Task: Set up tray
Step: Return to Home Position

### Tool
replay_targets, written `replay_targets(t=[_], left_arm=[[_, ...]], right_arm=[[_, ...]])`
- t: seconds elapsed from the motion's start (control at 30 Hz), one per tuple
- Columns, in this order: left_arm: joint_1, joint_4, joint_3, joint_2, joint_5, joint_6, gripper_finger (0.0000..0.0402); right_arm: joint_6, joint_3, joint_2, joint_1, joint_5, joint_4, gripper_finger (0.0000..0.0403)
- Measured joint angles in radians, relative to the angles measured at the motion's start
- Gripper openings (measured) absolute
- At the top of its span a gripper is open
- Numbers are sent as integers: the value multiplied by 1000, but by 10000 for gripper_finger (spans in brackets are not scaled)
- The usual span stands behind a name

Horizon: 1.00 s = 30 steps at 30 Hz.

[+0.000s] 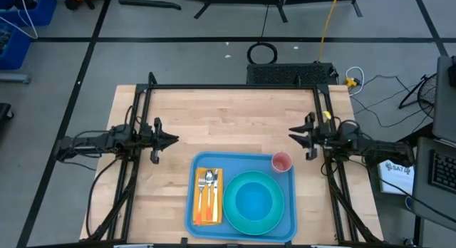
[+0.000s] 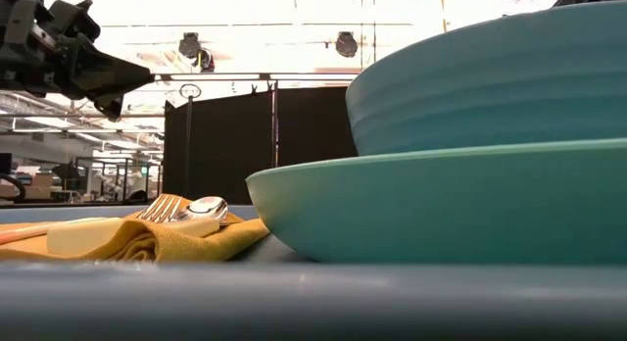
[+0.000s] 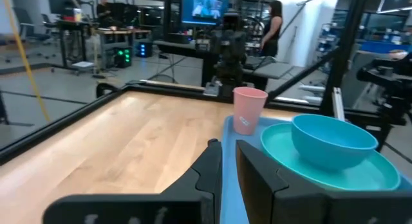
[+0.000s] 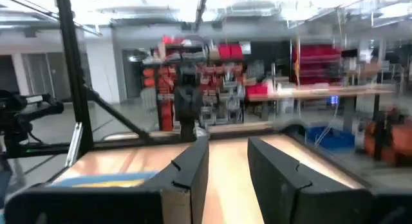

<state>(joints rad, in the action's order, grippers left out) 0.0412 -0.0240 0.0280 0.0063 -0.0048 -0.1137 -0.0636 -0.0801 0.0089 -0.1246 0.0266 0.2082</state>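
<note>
Tray (image 1: 242, 161): blue, flat on table (image 1: 214, 112), by the table edge at the bottom of the high view, approx. mid-width.
On tray: yellow napkin (image 1: 219, 205) on left side w/ cutlery (image 1: 206, 194) on top. Turquoise plate (image 1: 229, 202) beside it w/ bowl (image 1: 254, 200) in it. Pink cup (image 1: 282, 162) in far right corner.
Left end effector (image 1: 173, 140): over bare table, left of tray, fingers slightly parted, empty.
Right end effector (image 1: 293, 137): just beyond cup, fingers spread wider, empty.

Dark left arm (image 1: 107, 141), dark right arm (image 1: 360, 142), slim jointed links, angular matte-black fingers (image 3: 199, 176)
</note>
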Motion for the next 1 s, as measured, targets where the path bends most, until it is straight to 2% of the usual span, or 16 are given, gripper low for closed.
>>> replay_targets(t=[0.17,0.37,0.57,1.0], left_arm=[[34,0,-1,0,43,-1,47],[50,0,-2,2,39,3,47],[49,1,-2,8,-26,-18,47],[49,34,-5,8,-6,-23,47]], right_arm=[[-46,59,3,-13,6,36,100],[-48,61,3,-13,160,27,100],[-56,62,2,-13,158,-12,100],[-52,63,2,-12,185,-18,100]])
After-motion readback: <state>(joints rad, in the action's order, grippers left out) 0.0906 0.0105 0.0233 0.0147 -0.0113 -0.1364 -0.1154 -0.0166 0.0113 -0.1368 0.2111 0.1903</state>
